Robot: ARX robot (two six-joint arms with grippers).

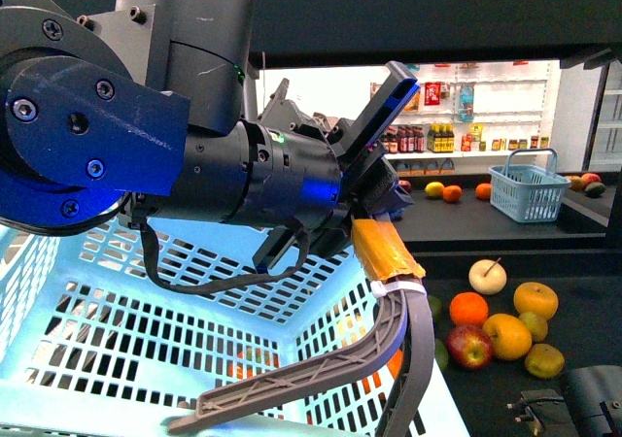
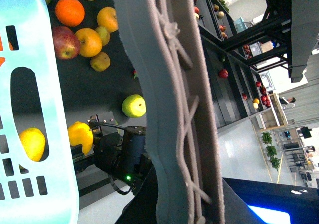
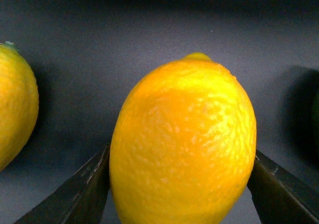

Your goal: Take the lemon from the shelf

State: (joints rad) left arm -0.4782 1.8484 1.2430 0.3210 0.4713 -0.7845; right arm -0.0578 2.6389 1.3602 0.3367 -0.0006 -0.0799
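The lemon (image 3: 183,139) is bright yellow-orange with pebbled skin and a small nub at its end, and it sits on the dark shelf (image 3: 149,30) tray. The right tool (image 3: 180,157) clamps it from both sides. The left arm angles down, and the left tool (image 1: 292,425) is spread apart over a blue basket (image 1: 146,301).

Bulky left arm (image 1: 146,136): glossy black body, blue joint covers, round black screws (image 1: 94,168). Black cable (image 1: 194,284) looped under the wrist. Orange mount (image 1: 384,248), white zip tie (image 1: 397,287), 2 grey lattice-ribbed fingers (image 1: 321,374). Right arm (image 2: 124,154) black, with 1 green light (image 2: 127,177) and 2 dark flat fingers (image 3: 75,199).
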